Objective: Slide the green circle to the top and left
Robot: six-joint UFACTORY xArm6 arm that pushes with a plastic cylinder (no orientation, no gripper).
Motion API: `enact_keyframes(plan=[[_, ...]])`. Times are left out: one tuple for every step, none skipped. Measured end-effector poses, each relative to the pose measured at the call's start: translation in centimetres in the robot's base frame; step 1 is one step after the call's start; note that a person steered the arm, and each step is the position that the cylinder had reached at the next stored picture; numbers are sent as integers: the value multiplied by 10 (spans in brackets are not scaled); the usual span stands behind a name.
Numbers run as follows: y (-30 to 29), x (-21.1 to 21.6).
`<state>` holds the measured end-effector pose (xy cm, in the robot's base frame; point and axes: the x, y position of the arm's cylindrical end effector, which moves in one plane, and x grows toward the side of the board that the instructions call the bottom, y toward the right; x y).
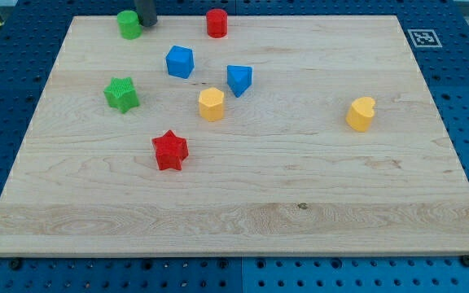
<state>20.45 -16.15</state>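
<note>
Scene lit brightly and evenly from above; table (300,187) shown sharp, without glare. Short soft shadows cast beneath blocks. Slight perspective narrowing seen toward view's top.

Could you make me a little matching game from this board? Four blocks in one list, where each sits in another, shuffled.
Blocks:
1. green circle
2. red star
3. yellow heart
4. red cylinder

Places:
A. alone toward the view's right
B. top edge, right of my tip
C. lowest in the view
D. top left, just left of my tip

Pairs: 1-D, 2-C, 3-A, 4-B
</note>
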Motion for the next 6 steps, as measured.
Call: enact_keyframes(plan=[[22,4],[27,16],[27,23],[22,30],[9,24],[-18,15]])
